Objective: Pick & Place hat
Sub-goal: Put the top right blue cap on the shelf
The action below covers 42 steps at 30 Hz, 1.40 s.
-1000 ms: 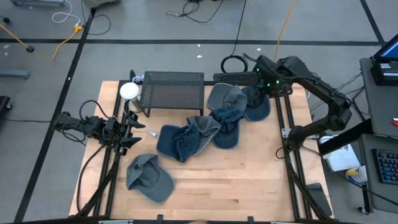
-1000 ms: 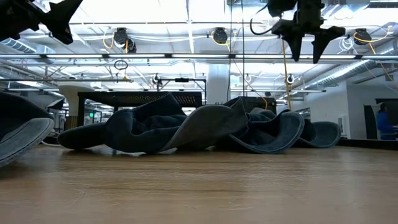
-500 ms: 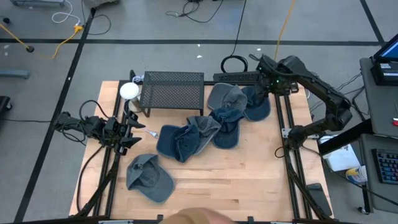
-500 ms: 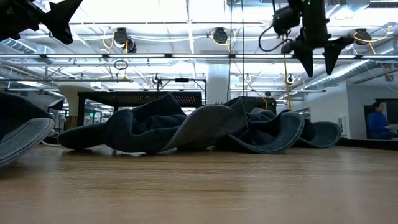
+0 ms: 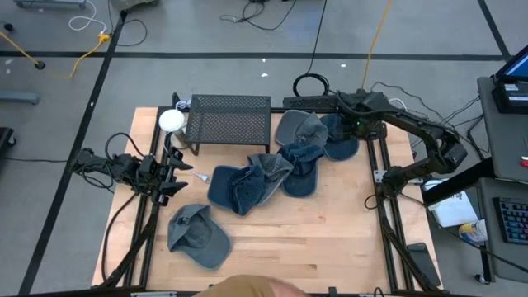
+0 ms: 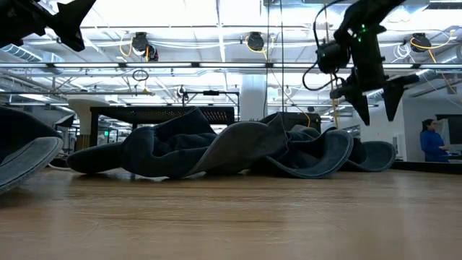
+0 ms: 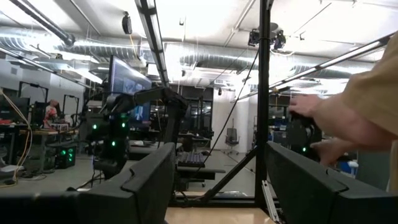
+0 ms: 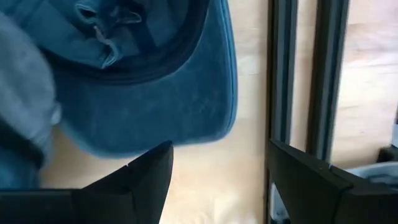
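Approach step: the right hand [image 6: 375, 108], fingers spread and empty, hangs above the blue hat [image 8: 168, 106]; next, lower onto its brim and pinch.

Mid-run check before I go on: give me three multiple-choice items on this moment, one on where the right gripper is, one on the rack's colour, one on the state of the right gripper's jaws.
1. Where is the right gripper?
A. Over the lone hat at the near left
B. Above the blue hat at the pile's far right end
C. Resting on the rack

2. What colour is the mesh rack?
A. White
B. Red
C. Black

3. How do the right gripper's jaws stand?
A. Open, holding nothing
B. Shut on a hat
C. Shut on the rack

Answers:
1 B: the high view puts it by the far right hats, and the right wrist view looks down on a blue brim.
2 C: the high view shows dark black mesh.
3 A: the low view shows both fingers spread, with air between them, above the hats.
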Available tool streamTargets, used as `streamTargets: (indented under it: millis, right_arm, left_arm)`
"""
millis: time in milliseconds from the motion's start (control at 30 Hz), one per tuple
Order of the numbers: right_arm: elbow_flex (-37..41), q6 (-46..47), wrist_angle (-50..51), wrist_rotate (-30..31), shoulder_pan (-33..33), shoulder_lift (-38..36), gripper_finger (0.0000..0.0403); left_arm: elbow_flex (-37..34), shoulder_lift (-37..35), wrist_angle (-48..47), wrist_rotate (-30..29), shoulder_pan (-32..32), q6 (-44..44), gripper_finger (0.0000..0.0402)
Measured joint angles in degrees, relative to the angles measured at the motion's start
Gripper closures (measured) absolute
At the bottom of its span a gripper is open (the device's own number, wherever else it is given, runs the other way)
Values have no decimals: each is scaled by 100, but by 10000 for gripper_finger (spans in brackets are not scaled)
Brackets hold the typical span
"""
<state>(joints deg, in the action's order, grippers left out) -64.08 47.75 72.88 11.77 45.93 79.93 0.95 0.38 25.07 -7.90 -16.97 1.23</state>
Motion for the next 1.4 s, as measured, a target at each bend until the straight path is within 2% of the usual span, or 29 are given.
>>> streamTargets:
  millis: [267,567,700,833,1200,1400]
  right_arm:
    - [873,-24,-994,324,250,-1,151]
    - [1579,-436,-2338,298,563,-1,152]
    - [1615,-622,-2567,43,655,-1,158]
    - [1615,-703,-2666,-9,666,-1,202]
    - [1607,-685,-2553,-32,664,-19,385]
    - [1609,-403,-2411,-26,662,-155,389]
  left_arm:
    - [0,0,1,-2,2,0,151]
    - [-1,0,-2,-3,1,0,151]
    - [0,0,-2,-4,0,0,151]
    - [-2,0,-2,-4,0,0,151]
    - [0,0,-2,-7,1,0,151]
    - [0,0,0,-7,2,0,151]
